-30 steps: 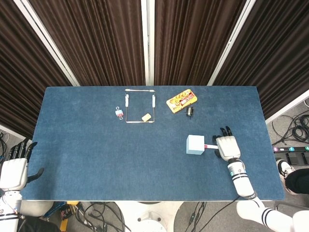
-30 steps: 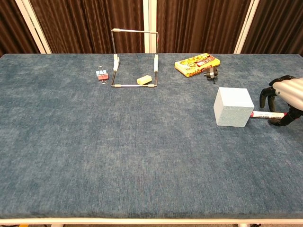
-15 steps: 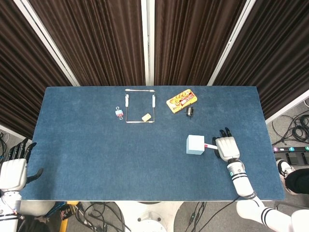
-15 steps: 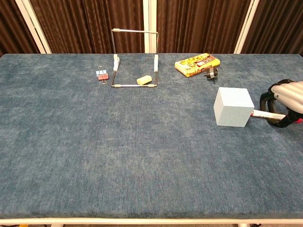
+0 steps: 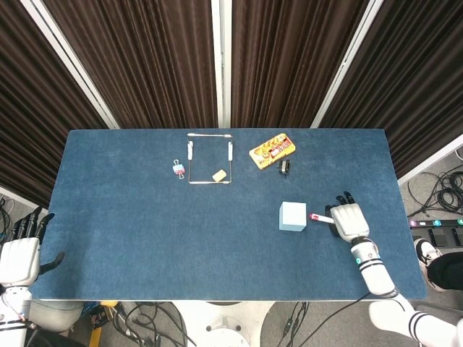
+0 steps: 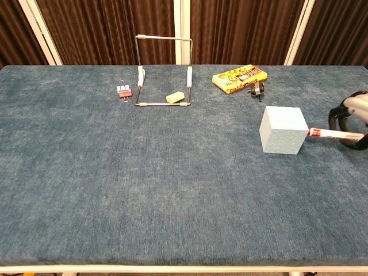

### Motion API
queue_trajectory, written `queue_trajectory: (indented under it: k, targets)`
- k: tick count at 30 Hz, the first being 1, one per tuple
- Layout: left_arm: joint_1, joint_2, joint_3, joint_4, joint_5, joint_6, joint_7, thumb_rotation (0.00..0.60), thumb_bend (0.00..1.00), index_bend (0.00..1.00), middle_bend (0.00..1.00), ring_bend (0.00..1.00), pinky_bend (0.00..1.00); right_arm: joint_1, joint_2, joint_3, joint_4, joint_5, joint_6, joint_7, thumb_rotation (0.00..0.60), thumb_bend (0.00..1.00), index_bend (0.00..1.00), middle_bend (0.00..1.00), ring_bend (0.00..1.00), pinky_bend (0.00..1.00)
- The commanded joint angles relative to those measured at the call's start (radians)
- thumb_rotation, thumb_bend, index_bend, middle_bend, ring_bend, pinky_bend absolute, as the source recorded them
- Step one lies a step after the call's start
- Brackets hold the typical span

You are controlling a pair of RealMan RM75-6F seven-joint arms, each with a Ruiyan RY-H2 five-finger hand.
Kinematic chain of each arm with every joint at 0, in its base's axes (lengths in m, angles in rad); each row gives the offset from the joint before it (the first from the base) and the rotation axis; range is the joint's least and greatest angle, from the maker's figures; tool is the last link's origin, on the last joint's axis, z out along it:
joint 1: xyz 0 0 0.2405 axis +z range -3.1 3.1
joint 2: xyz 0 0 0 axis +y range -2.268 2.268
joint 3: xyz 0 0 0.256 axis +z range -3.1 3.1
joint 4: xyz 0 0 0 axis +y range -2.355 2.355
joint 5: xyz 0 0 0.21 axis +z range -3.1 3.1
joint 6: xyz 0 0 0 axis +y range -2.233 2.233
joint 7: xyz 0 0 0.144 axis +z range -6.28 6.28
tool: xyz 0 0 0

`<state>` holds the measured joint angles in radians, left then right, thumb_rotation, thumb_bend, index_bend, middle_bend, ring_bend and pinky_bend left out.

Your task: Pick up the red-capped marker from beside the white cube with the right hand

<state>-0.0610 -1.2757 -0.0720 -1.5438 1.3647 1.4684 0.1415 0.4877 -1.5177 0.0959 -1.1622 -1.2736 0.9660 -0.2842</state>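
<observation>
Black-fingered and curling, gripping the red-capped marker (image 6: 330, 134) at its far end with the right hand (image 6: 352, 118), fingers wrapping over the barrel and thumb closing in from below. Holding the marker roughly level, red cap pointing at the white cube (image 6: 283, 130) and sitting just beside the cube's right face; touching it or not, hard to say from either view. Judging the grasp step as made and the lift as just beginning: not possible to tell whether the barrel is resting on the blue tabletop (image 6: 172, 190) or already hanging a little above it.

Calling next for a straight rise, keeping the grip firm and drawing slightly away from the cube, so as not to be nudging it with the cap. Watching for the thin barrel rolling or tipping, being held near one end only.

Leaving well apart, along the far side: a wire frame (image 5: 210, 155) with a small yellow block (image 5: 218, 174) inside, a binder clip (image 5: 178, 168) to its left, a yellow packet (image 5: 272, 150) and a small black item (image 5: 284, 166). Blocking nothing, any of these. Keeping the left hand (image 5: 22, 253) off the tabletop's near-left corner, fingers spread, holding nothing.
</observation>
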Motion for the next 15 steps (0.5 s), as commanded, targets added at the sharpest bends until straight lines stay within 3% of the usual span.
queue_trajectory:
  k: [1,15]
  targets:
    - [-0.001,0.0,-0.001,-0.003,0.0,0.0,0.004,0.6,0.26,0.19,0.12,0.09,0.11,0.008,0.027,-0.001,-0.029,-0.005,-0.012,0.007,0.6,0.5,0.58,0.6,0.17,0.1]
    - [0.006,0.003,0.001,-0.005,-0.003,0.006,0.002,0.6,0.26,0.19,0.12,0.09,0.11,0.153,-0.075,0.039,-0.032,-0.012,-0.122,-0.045,0.6,0.5,0.59,0.61,0.19,0.11]
